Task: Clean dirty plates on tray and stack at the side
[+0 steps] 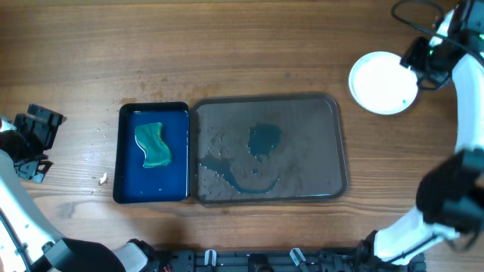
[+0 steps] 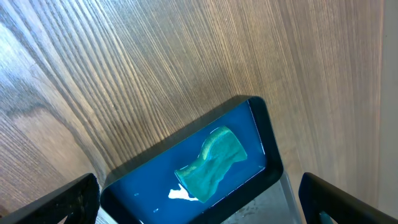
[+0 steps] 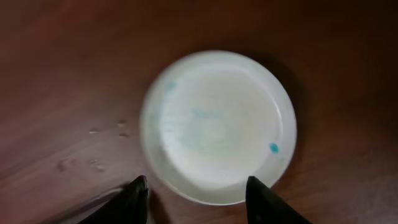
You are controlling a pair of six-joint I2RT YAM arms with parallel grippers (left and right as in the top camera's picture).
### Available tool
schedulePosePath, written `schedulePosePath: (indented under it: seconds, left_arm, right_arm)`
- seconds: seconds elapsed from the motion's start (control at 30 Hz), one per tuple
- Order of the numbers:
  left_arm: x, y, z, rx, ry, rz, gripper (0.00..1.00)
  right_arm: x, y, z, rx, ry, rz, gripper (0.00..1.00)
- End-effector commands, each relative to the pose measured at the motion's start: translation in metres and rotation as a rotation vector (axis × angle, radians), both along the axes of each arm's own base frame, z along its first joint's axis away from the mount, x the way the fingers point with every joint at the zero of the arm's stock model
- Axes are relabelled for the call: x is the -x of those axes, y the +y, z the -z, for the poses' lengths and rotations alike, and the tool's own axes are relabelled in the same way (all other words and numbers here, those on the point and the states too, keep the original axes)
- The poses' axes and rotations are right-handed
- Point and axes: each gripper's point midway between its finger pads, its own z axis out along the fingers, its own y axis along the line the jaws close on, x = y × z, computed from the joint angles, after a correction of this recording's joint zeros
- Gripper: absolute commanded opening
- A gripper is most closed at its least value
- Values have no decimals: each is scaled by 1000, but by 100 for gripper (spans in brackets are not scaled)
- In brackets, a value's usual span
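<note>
Brown wooden table (image 1: 242, 45) stretches under both arms. Near its middle lies the large dark brown-grey rectangular tray (image 1: 333, 143), its floor wet with blue-tinted puddles (image 1: 263, 140) and scattered droplets. Just beside the tray's left edge sits a smaller deep-blue rectangular tray (image 1: 175, 162) with a wavy green sponge (image 1: 153, 144) lying in it.

Off to the far right, well apart from the dark tray and beyond its upper right corner, a round shallow white plate (image 1: 382, 81) rests on the table. Whether others lie under it I cannot tell. The right wrist view is blurred, but faint bluish traces show in the plate's middle and a small teal spot (image 3: 273, 147) near its rim.

The right gripper (image 1: 417, 64) hangs at the plate's right edge. Its two dark fingers (image 3: 138, 190) stand apart on either side of the near rim, and they clamp nothing.

The left gripper (image 1: 34, 143) sits over bare wood at the left end of the table, near the blue tray. Its jaws are spread wide and hold nothing. A small white crumb (image 1: 102, 179) lies on the wood between it and the blue tray.
</note>
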Motion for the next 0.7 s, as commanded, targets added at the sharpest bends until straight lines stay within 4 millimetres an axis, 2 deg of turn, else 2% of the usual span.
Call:
schedulePosePath:
  seconds: [0.0,0.07,0.1,0.17,0.27,0.37,0.4,0.47,0.5,0.57,0.67]
  left_arm:
    - [-1,3,-9,-11,-24,-18,100]
    - [-2,4,-9,-15,-29,-18,100]
    - [-2,4,-9,-15,-29,-18,100]
    - [-2,4,-9,-15,-29,-18,100]
    - [-7,8,-12,-33,-49,-18,100]
    - [-22,19,-20,-83,-122,-4,100]
    - [-30,17,-25,-107,-167,71,100]
    - [-67,-11,-53,-193,-412,459,100]
    - [-77,-29,-66,-220,-517,612,100]
    - [-89,-46,-76,-237,-592,709,100]
    - [-92,-54,-78,-304,-524,726,100]
  right_arm:
    - [14,45,-89,88,-216,-201,47]
    - [29,65,-125,130,-304,-264,45]
    - [47,82,-157,161,-386,-311,45]
    - [72,99,-192,196,-479,-355,45]
    - [104,112,-225,214,-576,-378,46]
    - [136,120,-237,282,-606,-478,47]
    - [149,126,-238,323,-611,-550,48]
    - [168,129,-242,385,-626,-620,49]
    - [175,130,-246,399,-640,-625,50]
    - [185,130,-255,419,-676,-619,57]
    - [200,129,-260,449,-692,-618,59]
